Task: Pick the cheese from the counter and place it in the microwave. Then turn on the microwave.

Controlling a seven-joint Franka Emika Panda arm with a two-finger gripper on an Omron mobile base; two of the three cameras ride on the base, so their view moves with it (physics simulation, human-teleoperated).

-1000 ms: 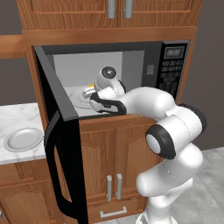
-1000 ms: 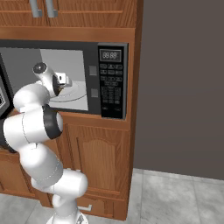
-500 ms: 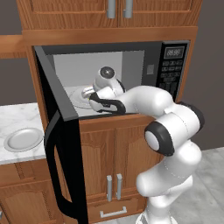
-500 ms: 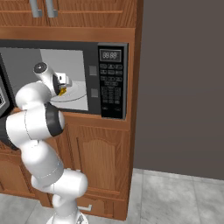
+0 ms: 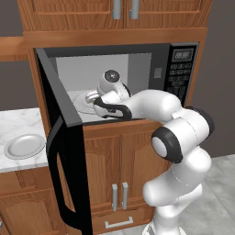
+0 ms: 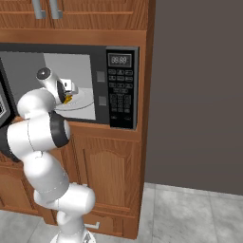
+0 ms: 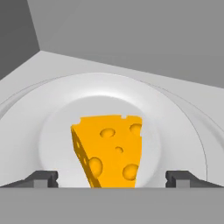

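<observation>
Black built-in microwave [image 5: 179, 69], door swung open: one. White round turntable plate [image 7: 175, 131] inside: one. Orange-yellow holed cheese wedge [image 7: 111, 151] now sits on it, between the gripper [image 7: 111, 178] tips, jaws just spread wide, nothing held. Placement looks done; retract, shut door, start remain.

In the left base view the arm [image 5: 151, 103] hides the cheese [image 7: 109, 148]; the hand view's bottom edge cuts off its lower tip.

Cheese [image 7: 109, 151] on turntable [image 7: 175, 118] (in microwave [image 5: 160, 69])
</observation>
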